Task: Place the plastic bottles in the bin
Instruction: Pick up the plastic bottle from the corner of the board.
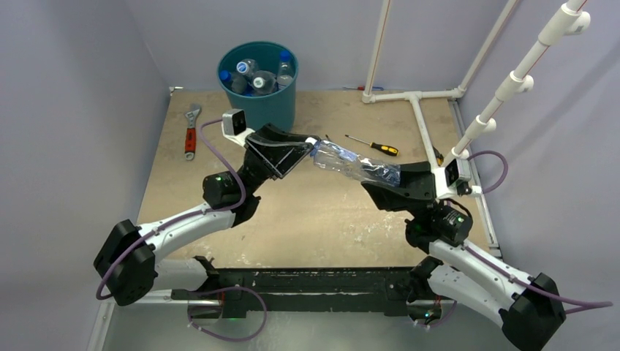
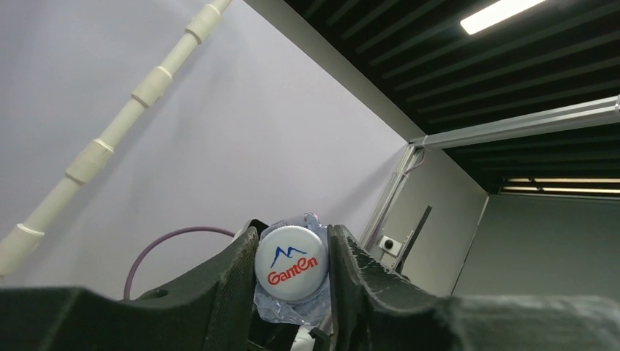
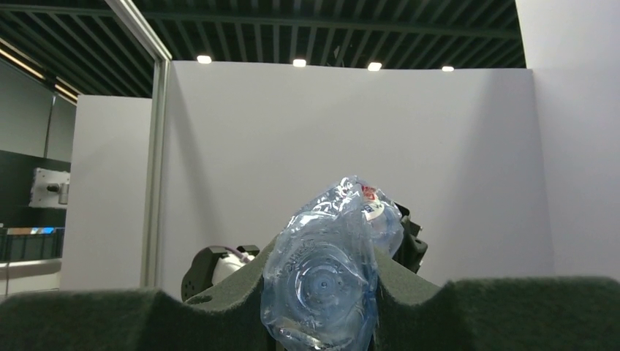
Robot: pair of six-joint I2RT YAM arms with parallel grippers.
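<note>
A red-handled wrench (image 1: 191, 131) lay at the far left beside the teal bin (image 1: 274, 110), which held several other bottles (image 1: 256, 77). The left gripper (image 1: 307, 148) clasped the white cap of a crushed bottle (image 1: 351, 167) over mid-table. The right gripper (image 1: 387, 179) clenched its base. A screwdriver (image 1: 373, 145) lay just beyond.

We see pale lilac walls (image 1: 73, 110) closing in a tan table (image 1: 329, 219) on its left, far and right sides, a white pipe frame (image 1: 417, 95) standing at the far right, and overhead a dark slatted ceiling (image 3: 329, 29) with small bright lamps (image 3: 300, 63).
</note>
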